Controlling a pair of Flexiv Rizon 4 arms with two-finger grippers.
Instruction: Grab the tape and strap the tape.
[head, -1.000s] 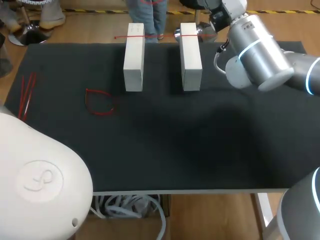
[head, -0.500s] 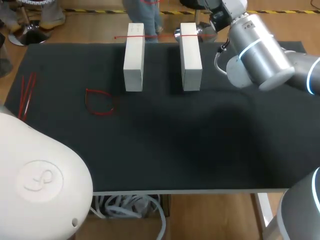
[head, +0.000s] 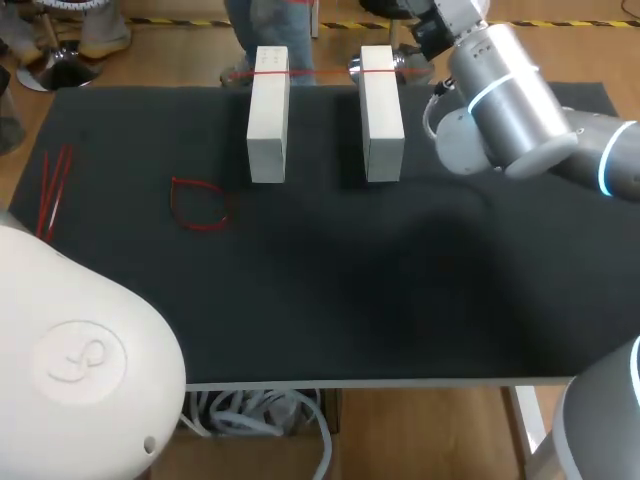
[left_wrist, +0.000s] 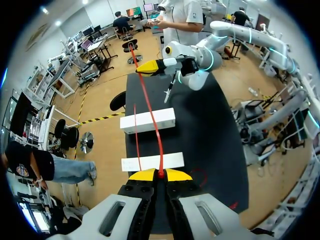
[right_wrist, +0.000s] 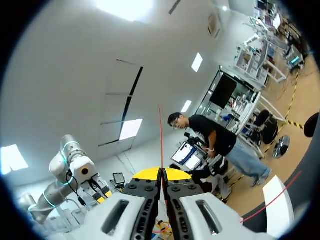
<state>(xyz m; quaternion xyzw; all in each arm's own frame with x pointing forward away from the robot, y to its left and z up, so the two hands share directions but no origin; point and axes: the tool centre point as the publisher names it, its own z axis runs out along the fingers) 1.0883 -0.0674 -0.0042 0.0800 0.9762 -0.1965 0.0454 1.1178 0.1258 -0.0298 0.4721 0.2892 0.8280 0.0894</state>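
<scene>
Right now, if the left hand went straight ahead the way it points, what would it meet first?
Probably the nearer white block, just ahead of the left hand along the red tape it grips. Height is unclear, so it might pass over.

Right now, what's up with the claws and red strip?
Left gripper shut on red tape. Right gripper shut on its other end. Tape spans both white blocks. Spare red loop lies apart.

One white block (head: 268, 115) and another white block (head: 381, 115) are laid parallel, apart, at the far edge of the black table (head: 400, 300); a bent red loop (head: 200, 206) and loose red strips (head: 54, 188) are seen leftward
</scene>
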